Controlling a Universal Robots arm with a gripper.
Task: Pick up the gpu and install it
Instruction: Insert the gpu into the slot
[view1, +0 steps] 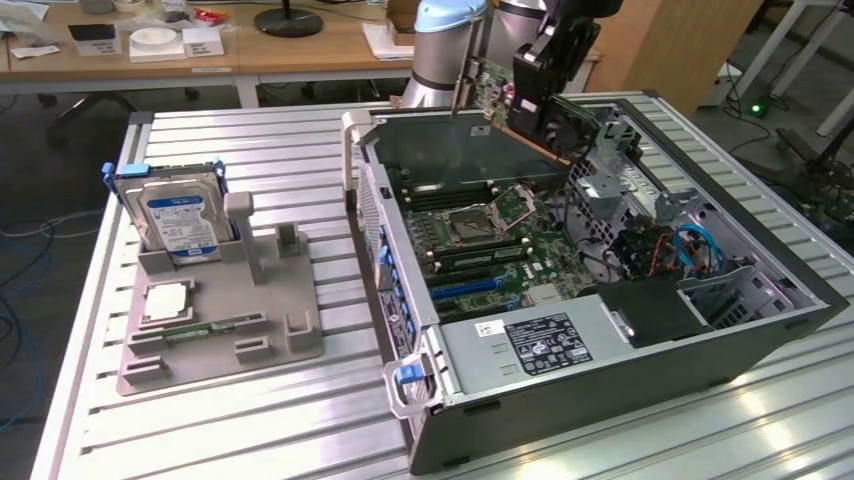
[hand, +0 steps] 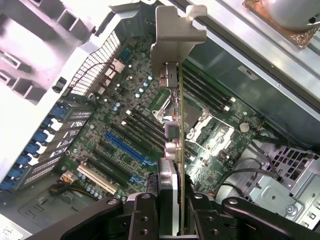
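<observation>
The claw (view1: 554, 60) is partly open around the gpu (view1: 567, 120), its two black fingers (hand: 142, 215) pinching the card from either face. The card hangs tilted in the air over the far end of the open computer case (view1: 601, 420), its pale metal bracket (hand: 176, 35) pointing away from the claw. From the wrist view, the card's thin edge runs across the rows of memory sticks (hand: 207, 95) and the processor socket (hand: 210, 135) on the motherboard (view1: 534, 250). The long blue slot (hand: 127, 147) lies off to one side of that edge, not under it. Crowding the space near the card are the grey metal drive cage (view1: 607, 150) and the case's perforated rear wall (hand: 97, 65). Lower in the case sits the power supply (view1: 541, 345) with its white label, and a loop of blue cables (view1: 697, 250) curls beside it. On the exterior view's left, well apart from the case, a grey holder (view1: 287, 335) stands on the table (view1: 267, 420). It carries an upright hard drive (view1: 180, 220) with a blue label, a square silver chip (view1: 167, 300) and a narrow green memory stick (view1: 214, 328) lying flat. The table is ribbed bare aluminium, bright with glare. Behind it runs a wooden desk (view1: 267, 55) with small boxes and a round black base (view1: 290, 20).
</observation>
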